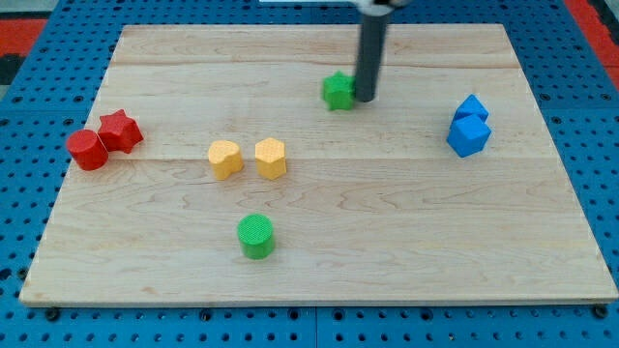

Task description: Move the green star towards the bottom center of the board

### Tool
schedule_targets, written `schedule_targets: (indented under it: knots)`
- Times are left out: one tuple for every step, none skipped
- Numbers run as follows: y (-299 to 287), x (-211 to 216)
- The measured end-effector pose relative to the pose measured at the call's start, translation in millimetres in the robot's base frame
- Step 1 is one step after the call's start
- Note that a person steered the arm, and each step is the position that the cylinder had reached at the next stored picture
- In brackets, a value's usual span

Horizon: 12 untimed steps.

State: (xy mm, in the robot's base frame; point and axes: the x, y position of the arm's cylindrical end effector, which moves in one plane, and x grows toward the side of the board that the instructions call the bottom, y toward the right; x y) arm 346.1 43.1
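Observation:
The green star (pixel 338 91) lies on the wooden board (pixel 406 222) near the view's top, a little right of centre. My tip (pixel 366 98) stands right beside the star, on its right side, touching or almost touching it. The dark rod rises straight up from there and leaves the view at the top.
A green cylinder (pixel 256 236) stands below centre-left. Two yellow blocks (pixel 224 159) (pixel 271 158) sit side by side left of centre. A red cylinder (pixel 87 150) and a red star (pixel 120 130) touch at the left edge. Two blue blocks (pixel 469 134) (pixel 473 107) sit at the right.

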Motion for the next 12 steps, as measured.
schedule_targets:
  knots:
    - [10,-44]
    - [9,-50]
    - [-21,-29]
    - [-40,-7]
    - [-41,12]
    - [-41,25]
    - [-33,29]
    - [-25,28]
    - [-51,-26]
    - [-94,10]
    - [-82,50]
    - [-60,82]
